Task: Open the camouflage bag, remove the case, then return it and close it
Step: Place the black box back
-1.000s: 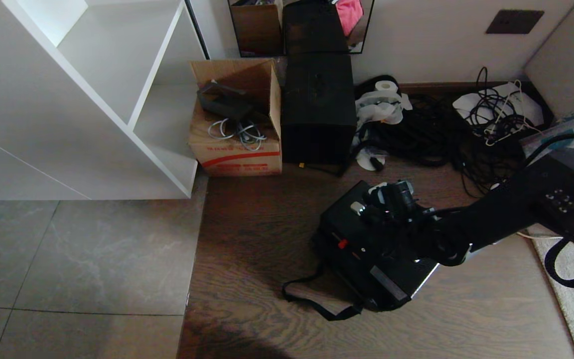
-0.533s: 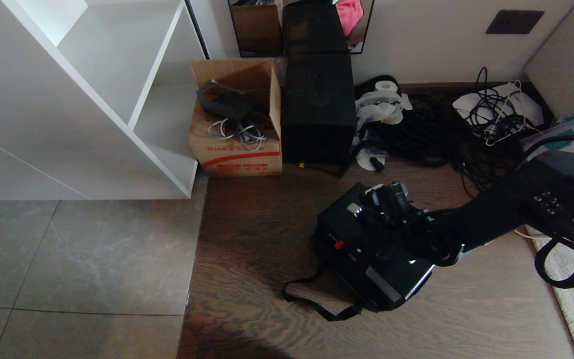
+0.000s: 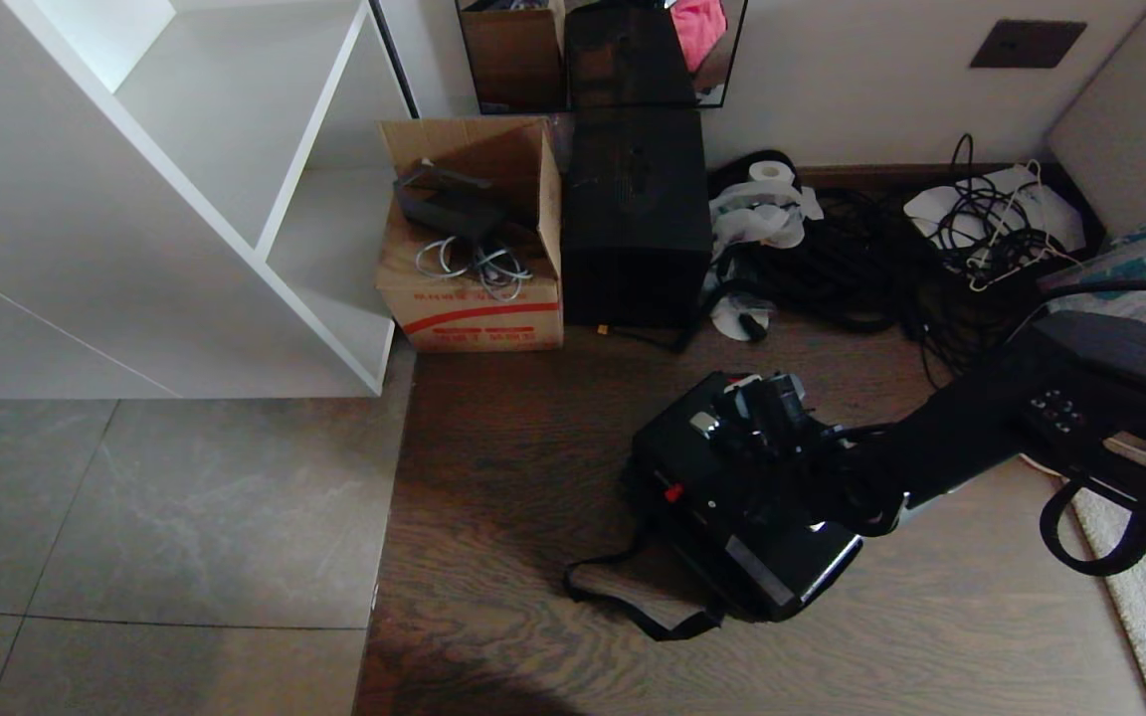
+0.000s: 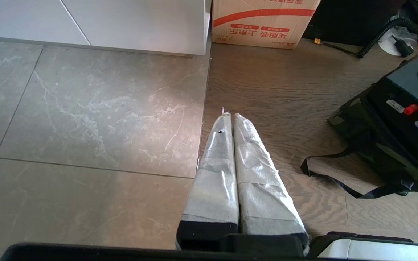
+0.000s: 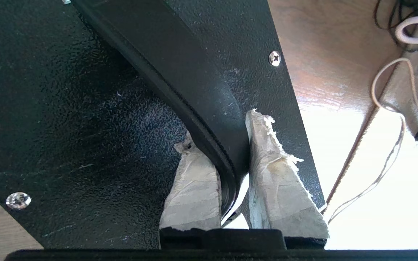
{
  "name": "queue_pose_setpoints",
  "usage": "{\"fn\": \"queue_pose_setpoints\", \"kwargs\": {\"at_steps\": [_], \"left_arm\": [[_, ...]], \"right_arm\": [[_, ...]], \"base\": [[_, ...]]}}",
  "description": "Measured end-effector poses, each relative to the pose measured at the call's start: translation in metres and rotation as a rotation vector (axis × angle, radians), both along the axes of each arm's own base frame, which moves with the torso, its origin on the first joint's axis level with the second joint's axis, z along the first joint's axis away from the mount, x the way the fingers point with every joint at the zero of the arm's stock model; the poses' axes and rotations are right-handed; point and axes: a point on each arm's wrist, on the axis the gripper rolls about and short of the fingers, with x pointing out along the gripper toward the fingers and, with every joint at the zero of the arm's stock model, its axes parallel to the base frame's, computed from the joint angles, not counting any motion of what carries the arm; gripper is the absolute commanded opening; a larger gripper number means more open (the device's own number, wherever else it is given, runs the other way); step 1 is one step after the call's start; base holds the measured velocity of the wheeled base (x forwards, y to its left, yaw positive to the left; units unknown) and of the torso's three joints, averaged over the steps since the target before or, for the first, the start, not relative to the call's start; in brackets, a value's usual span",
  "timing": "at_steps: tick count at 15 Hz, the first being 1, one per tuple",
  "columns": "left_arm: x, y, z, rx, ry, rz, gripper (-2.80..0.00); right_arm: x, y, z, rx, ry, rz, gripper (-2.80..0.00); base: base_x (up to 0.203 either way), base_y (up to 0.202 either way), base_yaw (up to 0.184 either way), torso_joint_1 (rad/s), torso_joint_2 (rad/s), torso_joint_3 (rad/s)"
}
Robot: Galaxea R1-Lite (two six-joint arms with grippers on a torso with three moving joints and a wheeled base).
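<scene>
Camouflage fabric bag (image 3: 697, 557), lower centre: flat black hard case (image 3: 722, 477) has shifted slightly left, its strap handle (image 5: 180, 83) clamped by right gripper (image 5: 230, 145); extraction or reinsertion underway.

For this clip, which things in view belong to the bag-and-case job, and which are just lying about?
Part of the job:
- camouflage bag, on the wood floor
- case, partly in the bag
- case handle, clamped in the right gripper

Lying about:
- cardboard box
- tall black box
- cable pile
- white shelf
- left gripper, parked, shut
</scene>
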Motion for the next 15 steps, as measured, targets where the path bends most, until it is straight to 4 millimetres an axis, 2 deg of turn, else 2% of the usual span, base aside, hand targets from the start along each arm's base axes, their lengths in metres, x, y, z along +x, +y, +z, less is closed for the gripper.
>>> {"fn": "queue_pose_setpoints", "kwargs": {"at_steps": [3,10,15], "left_arm": [[0.000,0.000,0.000,-0.001,0.000,0.000,-2.80],[0.000,0.000,0.000,0.000,0.000,0.000,-2.80],[0.000,0.000,0.000,0.000,0.000,0.000,-2.80]], "right_arm": [[0.002,0.001,-0.001,0.001,0.000,0.001,-2.80],[0.011,0.005,0.021,0.037,-0.061,0.021,-2.80],[0.016,0.007,0.013,0.039,-0.058,0.016,-2.80]], "base": [[0.000,0.000,0.000,0.000,0.00,0.000],[0.000,0.000,0.000,0.000,0.00,0.000],[0.000,0.000,0.000,0.000,0.00,0.000]]}}
